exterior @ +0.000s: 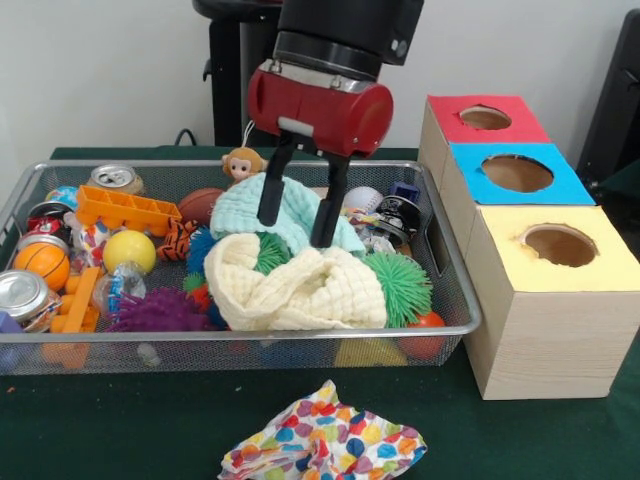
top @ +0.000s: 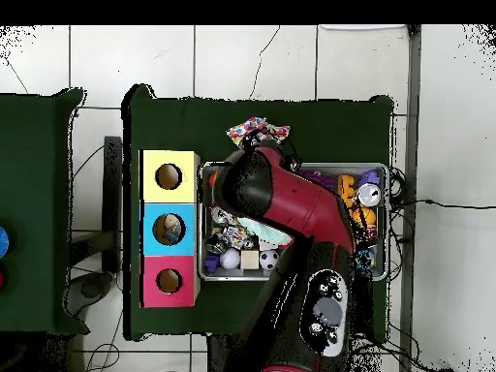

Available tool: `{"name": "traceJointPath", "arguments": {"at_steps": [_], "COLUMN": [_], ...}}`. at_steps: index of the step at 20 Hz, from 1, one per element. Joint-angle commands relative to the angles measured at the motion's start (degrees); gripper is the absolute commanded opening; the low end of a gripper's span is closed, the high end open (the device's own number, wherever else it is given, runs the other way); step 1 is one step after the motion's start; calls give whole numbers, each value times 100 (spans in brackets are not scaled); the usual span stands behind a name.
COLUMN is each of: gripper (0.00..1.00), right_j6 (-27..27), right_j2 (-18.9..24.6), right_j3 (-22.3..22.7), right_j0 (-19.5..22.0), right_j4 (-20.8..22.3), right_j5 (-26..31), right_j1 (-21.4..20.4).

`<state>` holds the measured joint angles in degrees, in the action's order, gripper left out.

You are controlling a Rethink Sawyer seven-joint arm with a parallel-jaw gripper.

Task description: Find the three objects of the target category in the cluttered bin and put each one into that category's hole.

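The bin [exterior: 455, 330] is a silver wire-mesh basket full of clutter; in the overhead view [top: 389, 228] the arm covers most of it. My gripper [exterior: 295, 230] hangs over the bin's front edge, open. Its two black fingers [exterior: 270, 190] hang in the air in front of a mint-green cloth [exterior: 240, 205]. Nothing is held between the fingers. Three wooden boxes with holes stand beside the bin, with a red top [exterior: 455, 125], a blue top [exterior: 470, 165] and a yellow top [exterior: 500, 235].
A colourful dotted cloth [exterior: 325, 440] lies on the green table in front of the bin, also in the overhead view [top: 257, 129]. The bin holds a basketball [exterior: 42, 262], a yellow ball [exterior: 130, 250], cans [exterior: 113, 178], an orange brick [exterior: 125, 210], a monkey toy [exterior: 242, 163] and spiky balls [exterior: 400, 285].
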<state>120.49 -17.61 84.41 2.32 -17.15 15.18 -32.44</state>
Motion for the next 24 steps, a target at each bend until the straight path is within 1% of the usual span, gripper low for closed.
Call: {"name": "traceJointPath", "arguments": {"at_steps": [1, 5, 8, 14, 18, 21, 24], "gripper": [100, 100, 100, 100, 100, 100, 100], "right_j6": [-54, -276, -286, -235, -109, 102, 265], "right_j2": [1331, 1565, 1585, 1694, 1661, 1389, 1336], "right_j3": [856, 763, 685, 563, 459, 287, 267], "right_j0": [1096, 1465, 1573, 1742, 1683, 1404, 1326], "right_j4": [332, 560, 703, 967, 1128, 1244, 1254], "right_j5": [42, 209, 367, 461, 386, 218, 100], "right_j1": [-40, -52, -58, 5, 131, 342, 444]}}
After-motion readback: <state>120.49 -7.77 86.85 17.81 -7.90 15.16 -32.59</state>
